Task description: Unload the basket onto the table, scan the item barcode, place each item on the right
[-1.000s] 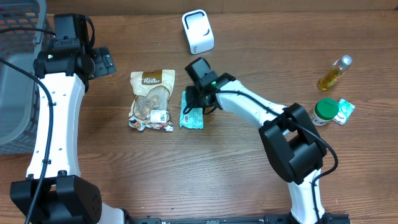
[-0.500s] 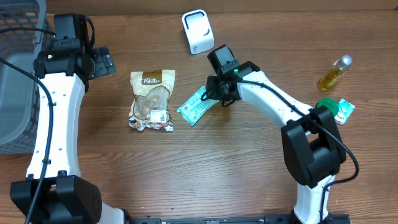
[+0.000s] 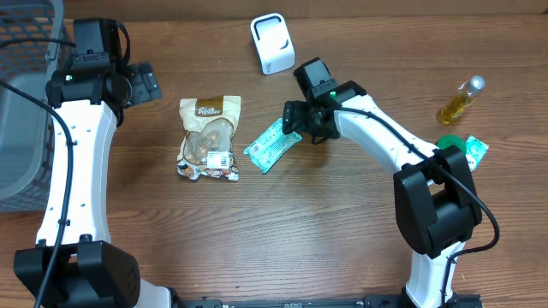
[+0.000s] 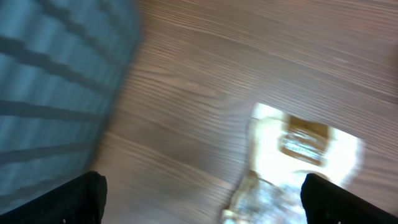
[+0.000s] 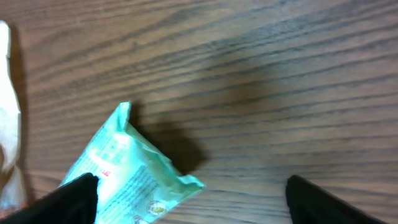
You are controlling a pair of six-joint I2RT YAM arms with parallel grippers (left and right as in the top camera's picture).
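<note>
A green packet lies flat and slanted on the wooden table, its upper right end just under my right gripper. In the right wrist view the packet sits by the left finger. That gripper is open, with only the packet's corner and bare wood between its fingers. The white scanner stands at the back. My left gripper hovers open at the back left. Its blurred wrist view shows the gripper above wood, with a snack bag to the right.
The pale snack bag lies left of the green packet. A grey basket fills the far left. At the right stand an oil bottle, a green-lidded jar and a small green sachet.
My right gripper swung the green packet to the right and turned it slantwise, then opened and let it go onto the table. The left arm has barely shifted.
</note>
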